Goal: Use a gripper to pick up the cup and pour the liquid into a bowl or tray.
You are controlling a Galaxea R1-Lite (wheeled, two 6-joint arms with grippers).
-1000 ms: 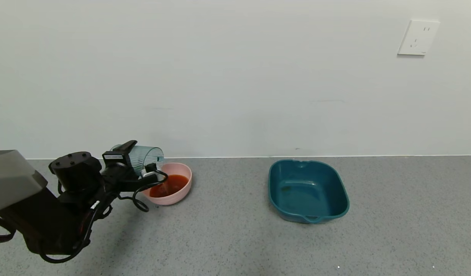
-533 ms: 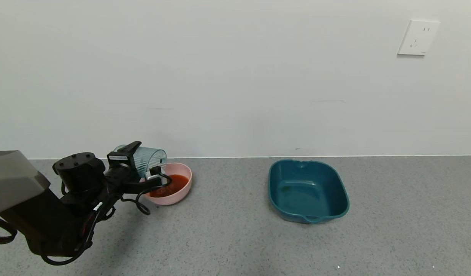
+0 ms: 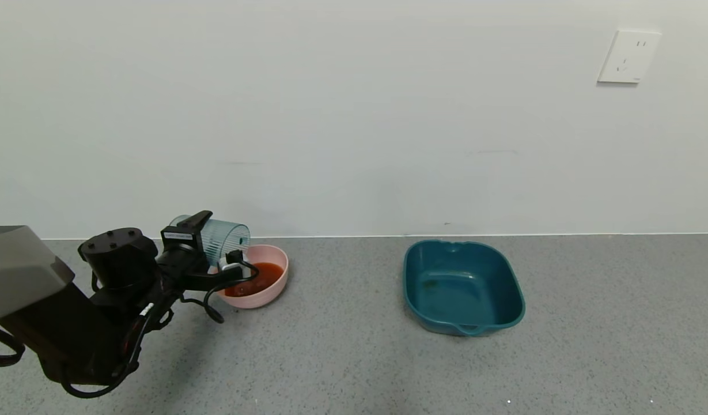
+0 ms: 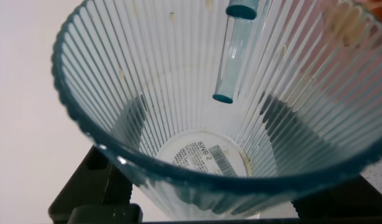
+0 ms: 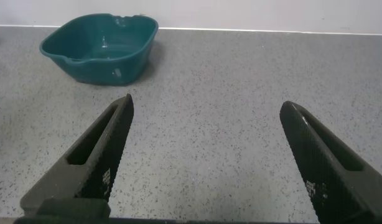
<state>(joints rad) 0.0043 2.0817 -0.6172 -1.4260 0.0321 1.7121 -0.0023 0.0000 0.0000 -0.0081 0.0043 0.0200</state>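
Left fingers clamped on the tipped cup above the pink bowl.

The left gripper has its fingers closed tight on the ribbed teal cup, which lies nearly on its side with its mouth over the near-left rim of the bowl; the cup looks drained (label visible through its base), and orange-red liquid sits in the bowl. The right gripper hovers low over the grey bench, fingers spread wide and holding nothing, with the teal basin well apart from the bowl.
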